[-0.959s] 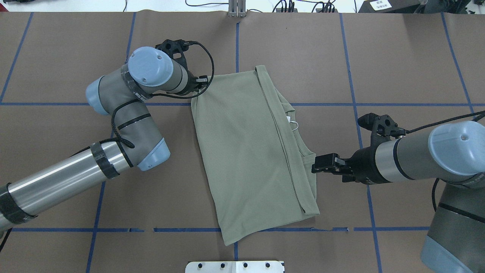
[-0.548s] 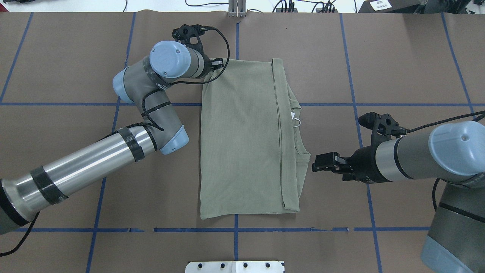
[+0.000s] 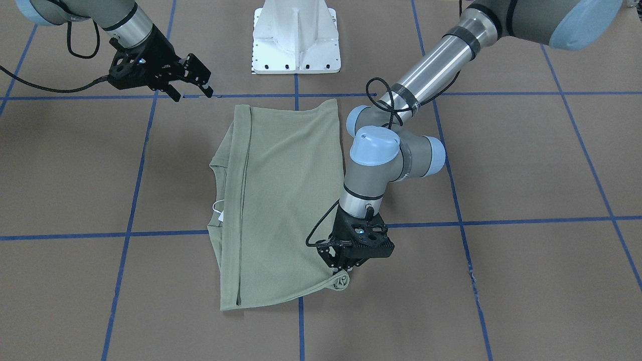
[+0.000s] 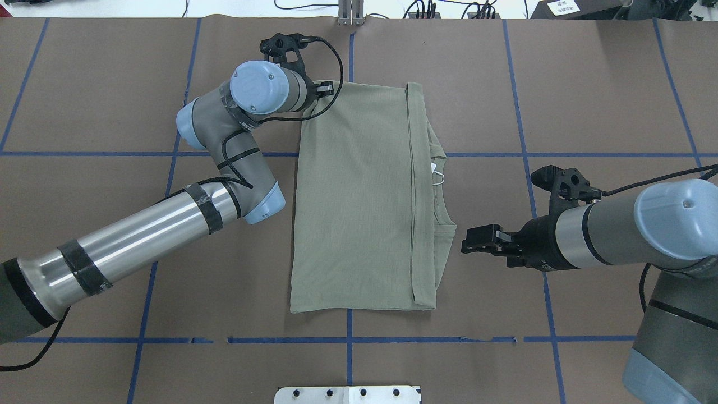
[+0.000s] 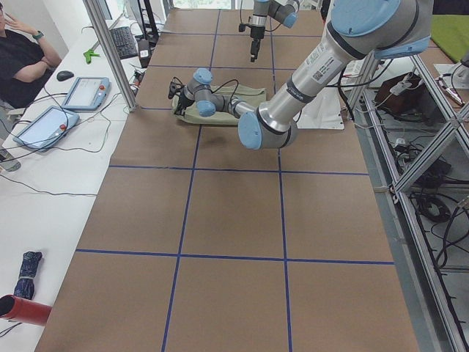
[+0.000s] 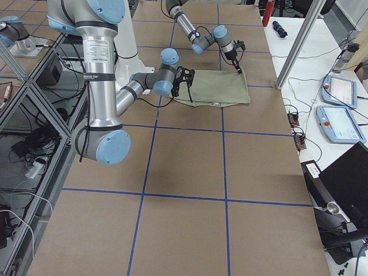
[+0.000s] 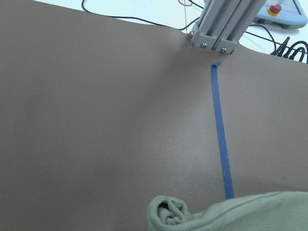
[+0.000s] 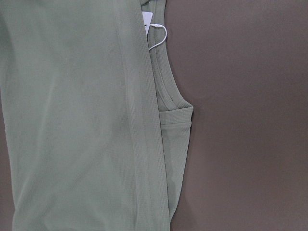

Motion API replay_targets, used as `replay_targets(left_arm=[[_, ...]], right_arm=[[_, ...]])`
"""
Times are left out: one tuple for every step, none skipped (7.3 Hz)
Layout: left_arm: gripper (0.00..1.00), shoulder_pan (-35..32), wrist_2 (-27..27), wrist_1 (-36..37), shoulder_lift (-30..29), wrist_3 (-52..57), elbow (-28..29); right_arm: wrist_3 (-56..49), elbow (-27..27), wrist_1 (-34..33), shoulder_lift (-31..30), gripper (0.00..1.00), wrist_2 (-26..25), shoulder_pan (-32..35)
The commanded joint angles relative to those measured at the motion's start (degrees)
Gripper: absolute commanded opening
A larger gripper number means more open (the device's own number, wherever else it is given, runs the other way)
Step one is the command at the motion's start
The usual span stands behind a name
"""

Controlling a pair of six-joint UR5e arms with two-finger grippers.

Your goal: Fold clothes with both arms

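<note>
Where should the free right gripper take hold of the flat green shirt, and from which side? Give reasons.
Probably the shoulder corner of the shirt, beside the collar. It juts toward the open right gripper, so a low approach from the robot's right, one finger sliding under, should catch the flat layers. The left gripper pinches the far left corner.
</note>
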Motion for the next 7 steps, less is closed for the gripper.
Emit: replay_targets(left_arm=[[0.99, 0.0, 0.55, -1.24, 0.2, 0.18, 0.15], [1.0, -0.52, 0.03, -2.81, 0.2, 0.1, 0.15], [1.0, -2.62, -3.97, -2.74, 0.29, 0.44, -0.37], [1.0, -3.68, -10.11, -2.3, 1.86, 2.19, -1.6], [1.0, -3.69, -10.69, -2.04, 7.35, 2.29, -8.05], [1.0, -3.78, -11.04, 0.58, 11.67, 2.64, -13.59], [1.0, -4.56, -14.96, 6.0, 12.76, 2.73, -17.39]], right_arm=[[0.03, -0.08, -0.09, 0.1, 1.0, -1.37, -0.23], [-0.06, -1.21, -1.57, 2.36, 1.0, -1.65, -0.32], [-0.58, -2.09, -8.37, 6.22, 1.0, -2.0, -0.15], [-2.68, -2.19, -18.01, 11.82, 1.0, -2.26, -0.15], [-7.74, -3.23, -28.11, 17.88, 1.0, -2.35, -0.41], [-10.75, -5.5, -34.05, 22.21, 1.0, -4.36, -1.54], [-12.7, -8.05, -35.32, 23.82, 1.0, -7.94, -3.9]])
